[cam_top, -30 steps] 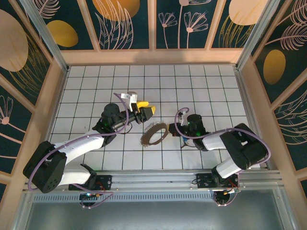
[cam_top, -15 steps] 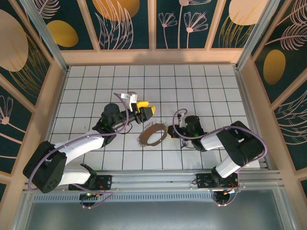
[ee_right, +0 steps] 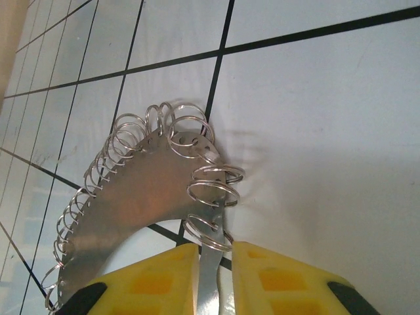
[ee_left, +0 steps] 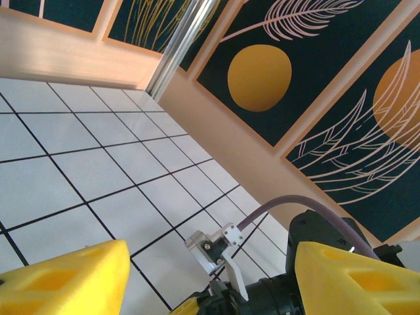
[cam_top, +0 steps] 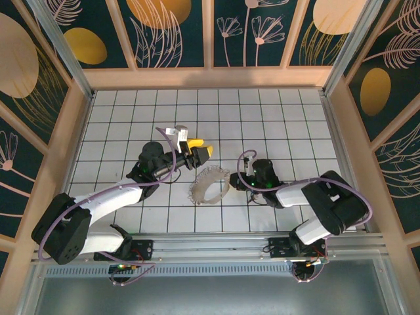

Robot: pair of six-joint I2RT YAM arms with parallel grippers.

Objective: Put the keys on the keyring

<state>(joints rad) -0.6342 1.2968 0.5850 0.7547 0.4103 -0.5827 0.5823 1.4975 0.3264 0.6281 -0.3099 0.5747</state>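
Keyring (ee_right: 144, 190) lies on the tiled table (cam_top: 295, 118) near the middle, its right edge between the narrowly parted fingers of the right hand (ee_right: 214, 252); whether they pinch it cannot be told. Left hand (cam_top: 205, 152) hovers released, just far-left of it.

The flat band of the large silvery metal keyring (ee_right: 138, 197) drops between the jaws of the right gripper (ee_right: 215, 256) and runs off the bottom edge. Pinched or loose? Can't tell. The left gripper (ee_left: 210, 279) has its yellow jaws cropped at the bottom edge too.
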